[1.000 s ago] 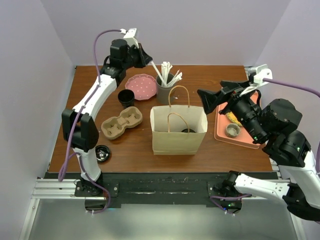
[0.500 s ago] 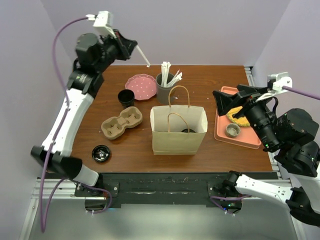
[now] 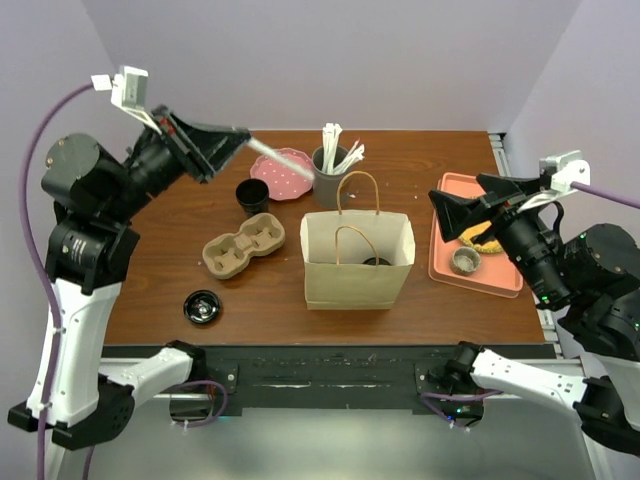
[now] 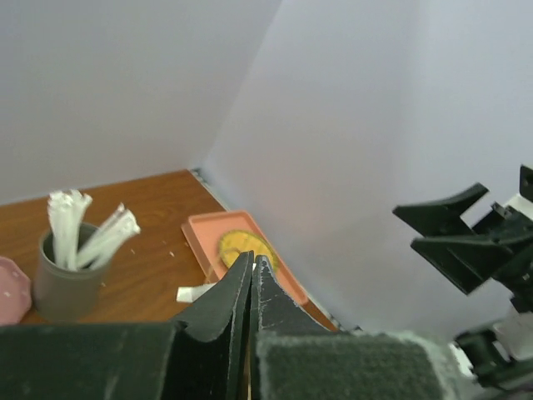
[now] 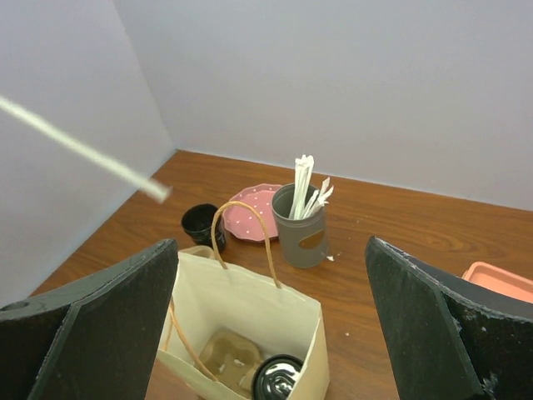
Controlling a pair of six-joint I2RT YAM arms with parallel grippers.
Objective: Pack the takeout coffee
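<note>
The takeout coffee (image 5: 279, 379) stands inside the open paper bag (image 3: 357, 262); only its black lid shows, also in the top view (image 3: 377, 262). A cardboard carrier (image 5: 223, 358) lies in the bag beside it. My left gripper (image 3: 243, 136) is raised high over the table's left side and is shut on a white wrapped straw (image 3: 285, 162) that points down toward the grey straw holder (image 3: 330, 178). Its jaws are pressed together in the left wrist view (image 4: 252, 260). My right gripper (image 3: 466, 196) is open and empty, up to the right of the bag, looking down into it (image 5: 271, 246).
A plain lidless black cup (image 3: 252, 195), a pink plate (image 3: 281, 170) and a cardboard carrier (image 3: 243, 246) lie left of the bag. A loose black lid (image 3: 203, 307) is at the front left. An orange tray (image 3: 500, 283) with a small cup and a yellow item is on the right.
My left arm has swung up and back to the left, carrying the straw away from the holder. My right gripper has drawn back a little to the right.
</note>
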